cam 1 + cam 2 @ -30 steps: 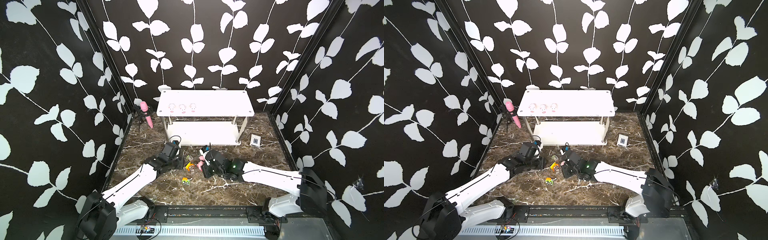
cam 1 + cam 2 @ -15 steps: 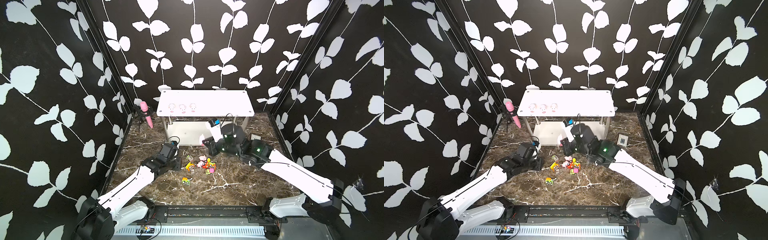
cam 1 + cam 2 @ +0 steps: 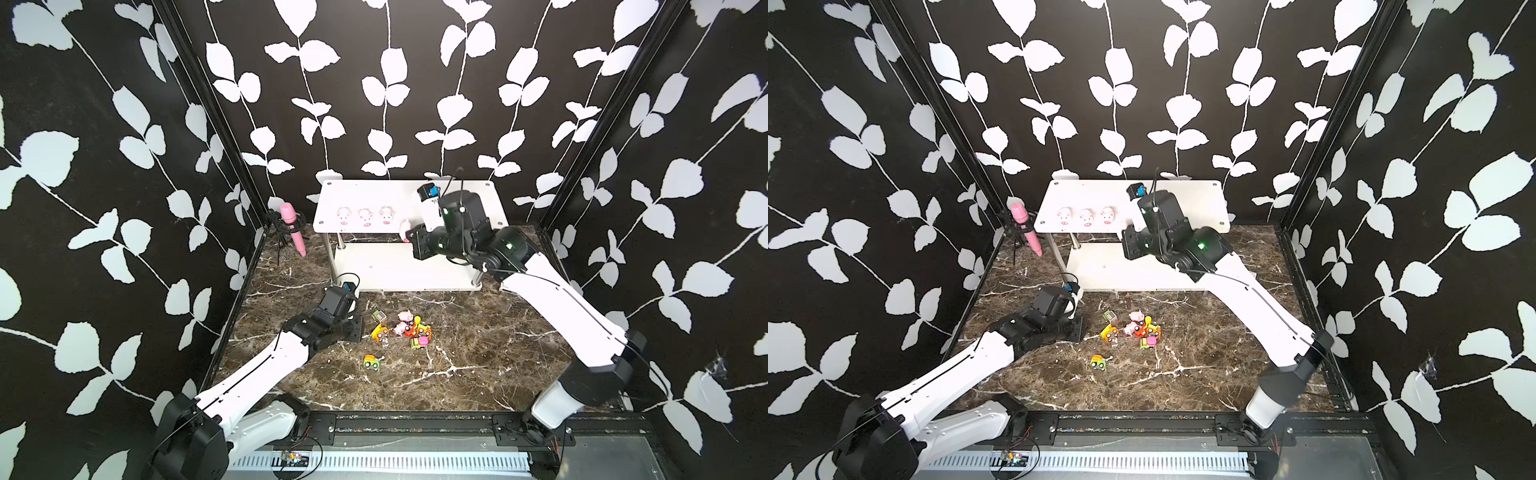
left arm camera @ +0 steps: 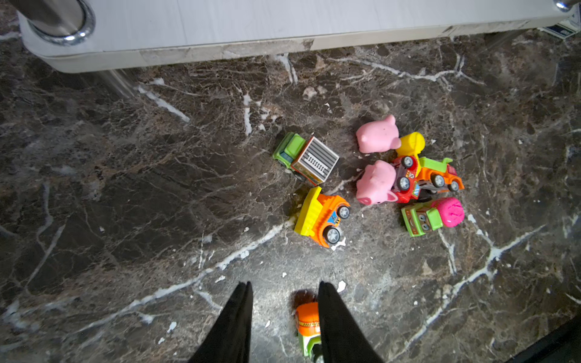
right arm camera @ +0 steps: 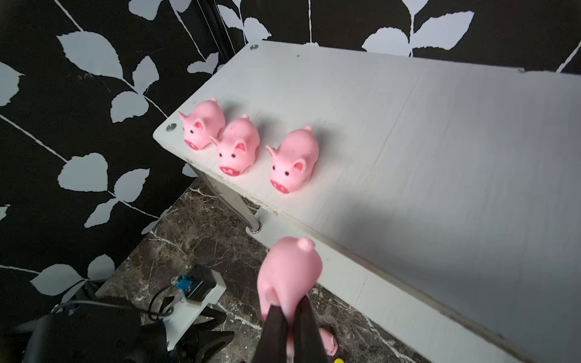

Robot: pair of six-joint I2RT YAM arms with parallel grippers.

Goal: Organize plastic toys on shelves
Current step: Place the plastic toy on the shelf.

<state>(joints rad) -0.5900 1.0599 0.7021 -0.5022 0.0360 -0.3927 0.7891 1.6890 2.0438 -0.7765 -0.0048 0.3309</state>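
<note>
Here, the right tool (image 5: 290, 309) is pinching a pink pig (image 5: 289, 270), its fingers pressed together on the end opposite the tail. It is holding the pig in the air at the front edge of the top board (image 5: 440, 141) of the shelves (image 3: 365, 193). Three more pigs (image 5: 237, 146) are standing in a row on that board, snouts facing its front edge, and the held pig is hanging just beside the nearest of them.

The left tool (image 4: 284, 286) is hovering low over the counter (image 4: 125, 188) with its fingers spread and nothing between them. An orange-and-green vehicle (image 4: 306, 323) is lying partly behind one finger. Near the lower board (image 4: 220, 25), the other toys are sitting in a loose cluster:
- two pigs (image 4: 377, 182)
- a green truck (image 4: 306, 157)
- a yellow-and-orange dump truck (image 4: 320, 217)
- a red and an orange vehicle (image 4: 424, 179) touching each other
- a green vehicle with a pink drum (image 4: 432, 215)
</note>
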